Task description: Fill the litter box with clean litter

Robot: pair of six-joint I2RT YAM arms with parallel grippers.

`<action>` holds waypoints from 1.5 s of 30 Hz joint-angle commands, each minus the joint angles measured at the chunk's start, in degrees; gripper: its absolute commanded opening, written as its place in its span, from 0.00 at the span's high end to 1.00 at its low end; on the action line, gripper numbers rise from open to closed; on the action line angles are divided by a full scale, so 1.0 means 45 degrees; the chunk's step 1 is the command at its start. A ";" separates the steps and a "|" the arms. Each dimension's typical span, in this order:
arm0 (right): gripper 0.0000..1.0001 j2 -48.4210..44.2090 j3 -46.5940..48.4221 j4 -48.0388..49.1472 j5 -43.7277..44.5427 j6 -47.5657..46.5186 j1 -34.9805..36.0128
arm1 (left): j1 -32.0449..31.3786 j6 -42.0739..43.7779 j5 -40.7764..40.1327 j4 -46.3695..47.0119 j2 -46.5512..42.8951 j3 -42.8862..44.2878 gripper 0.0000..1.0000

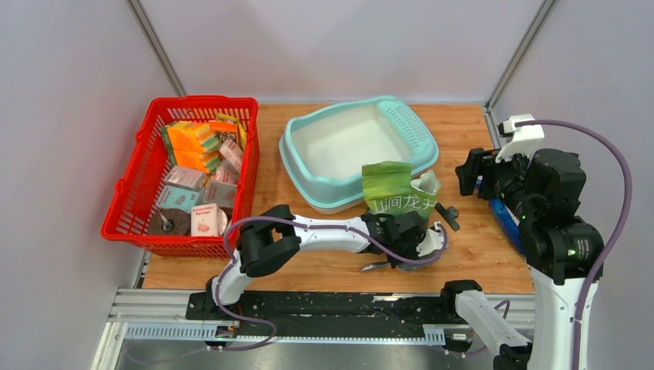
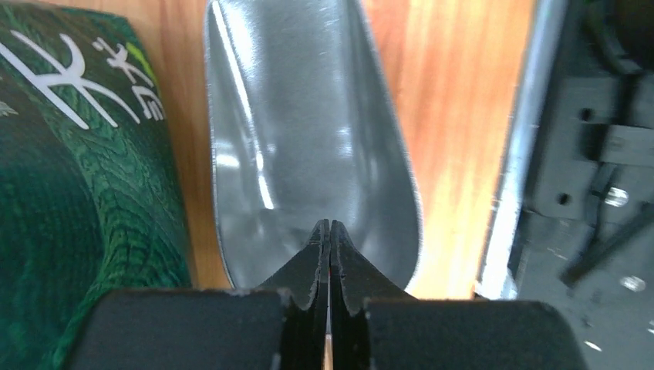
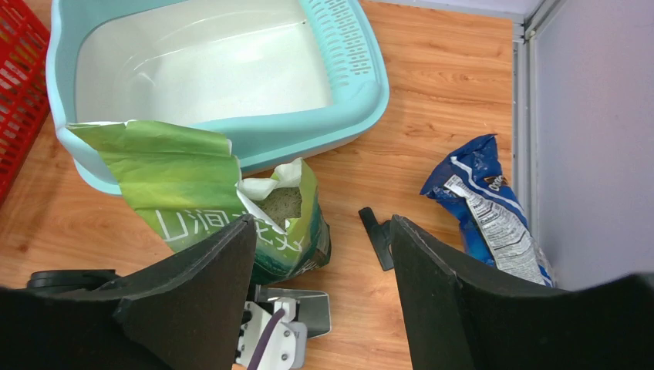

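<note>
So the wooden worktop (image 1: 463,131) has the teal litter box (image 1: 328,194) sitting toward the back, about in the middle, perforated panel on its right end and whitish inside. Left of it, a little apart, is a red basket (image 1: 131,193) stuffed with sponge packs and small boxes.

The left arm (image 1: 324,229) stretches low across the front of the worktop to the right. The right arm (image 1: 555,193) is up high on the right side.

A green bag (image 1: 389,189) stands right up against the near wall of the litter box, top torn open. A blue snack bag (image 3: 482,208) lies by the right edge.

A grey metal scoop (image 2: 308,139) lies on the wood just beside the green bag. The left gripper (image 2: 330,231) has its jaws pressed together, tips over the back end of the scoop bowl. Can't tell if they're pinching anything. The right gripper (image 3: 322,223) has its jaws wide apart, up in the air above the bag.

The clean litter (image 3: 281,202) is a tan-grey grainy patch showing in the bag's open mouth. There's also a small black piece (image 3: 378,235) on the wood between the two bags.
</note>
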 commanded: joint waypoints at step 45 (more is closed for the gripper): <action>0.26 -0.0390 0.0091 0.1182 0.0831 -0.0598 -0.0173 | 0.0096 -0.0120 -0.1522 -0.3047 0.1079 0.3014 0.78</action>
